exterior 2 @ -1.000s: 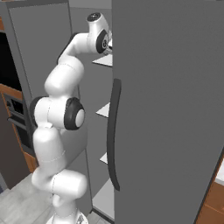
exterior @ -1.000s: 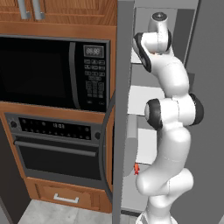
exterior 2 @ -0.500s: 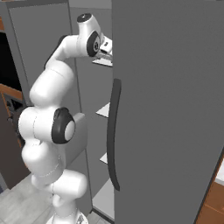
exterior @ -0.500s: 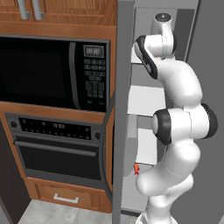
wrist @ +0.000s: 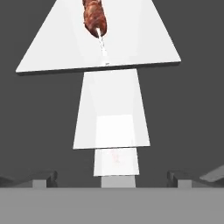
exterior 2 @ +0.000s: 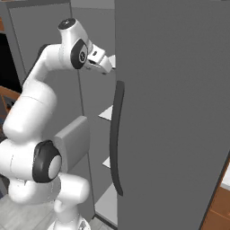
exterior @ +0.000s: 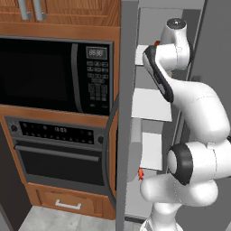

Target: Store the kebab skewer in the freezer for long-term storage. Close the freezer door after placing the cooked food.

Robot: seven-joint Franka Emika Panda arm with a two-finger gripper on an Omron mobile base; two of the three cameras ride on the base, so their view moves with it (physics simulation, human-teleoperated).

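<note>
Jaws wide apart, empty, above kebab skewer [wrist: 95, 19] on freezer shelf [wrist: 52, 48].

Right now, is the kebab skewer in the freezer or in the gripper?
In the freezer: the kebab skewer lies on a white shelf, apart from the open gripper.

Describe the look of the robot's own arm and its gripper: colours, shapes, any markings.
The arm is glossy white, built of rounded, bulbous segments joined by dark grey ring-shaped joints, with a round dark cap on its topmost joint. A thin black seam edges one link. The gripper has two small dark grey finger tips. No cables or lettering are visible.
</note>
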